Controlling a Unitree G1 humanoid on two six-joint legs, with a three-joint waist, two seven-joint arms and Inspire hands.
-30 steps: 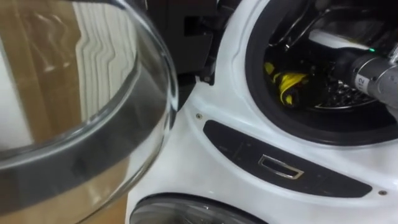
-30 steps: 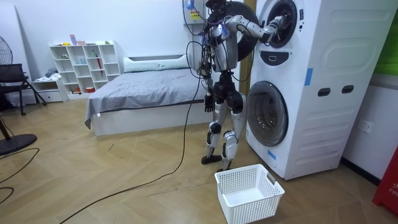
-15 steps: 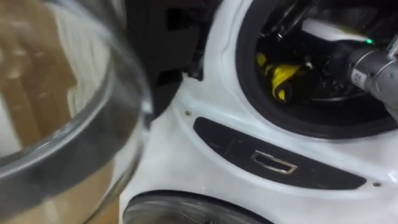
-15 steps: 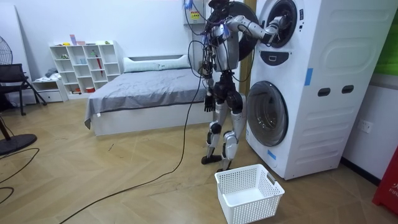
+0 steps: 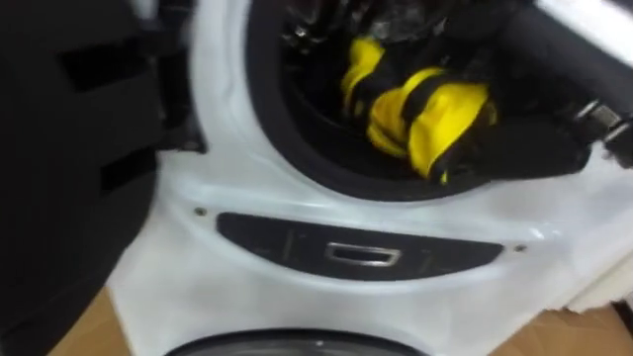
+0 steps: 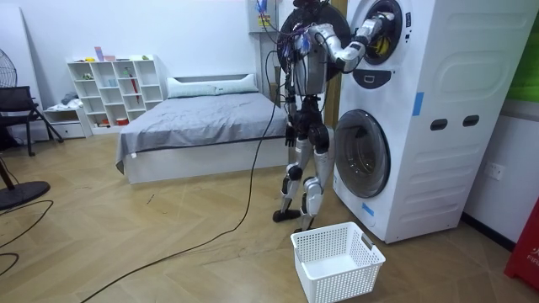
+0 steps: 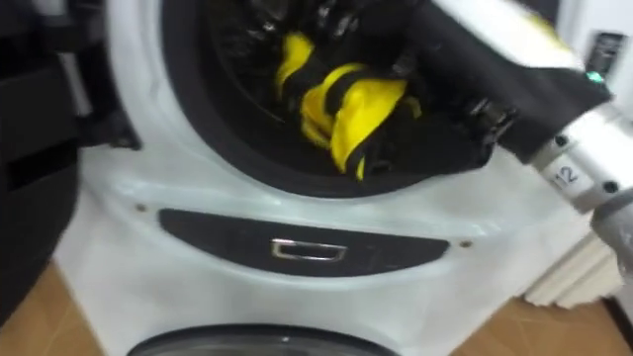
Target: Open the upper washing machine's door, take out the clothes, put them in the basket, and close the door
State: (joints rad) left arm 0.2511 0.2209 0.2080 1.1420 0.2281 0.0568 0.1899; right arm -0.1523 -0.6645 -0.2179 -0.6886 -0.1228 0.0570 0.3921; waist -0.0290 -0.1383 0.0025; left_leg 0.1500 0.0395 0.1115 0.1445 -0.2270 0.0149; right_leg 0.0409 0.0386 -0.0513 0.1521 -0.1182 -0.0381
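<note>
Robot is standing on the herringbone wood floor [image 6: 126, 210], close against the stacked washing machine [image 6: 446, 93] at the room view's right, with its right arm reaching up to the upper drum [image 5: 307, 119]. You're seeing the right hand [image 7: 445, 133] sitting at the drum's mouth and gripping a yellow-and-black garment [image 7: 351, 104]. The garment is bunching over the black door seal, low in the opening. The open door [image 5: 69, 148] is hanging dark at the left. Below the opening a dark panel [image 5: 287, 242] is running across the white front.

Left hand [image 6: 292, 135] is hanging by the hip; you can't tell its state.

A white laundry basket [image 6: 337, 282] is sitting on the floor by the robot's feet, just in front of the lower machine. Behind the robot, a grey-covered bed [image 6: 194, 122] and a white shelf unit [image 6: 114, 88] are standing along the far wall.
</note>
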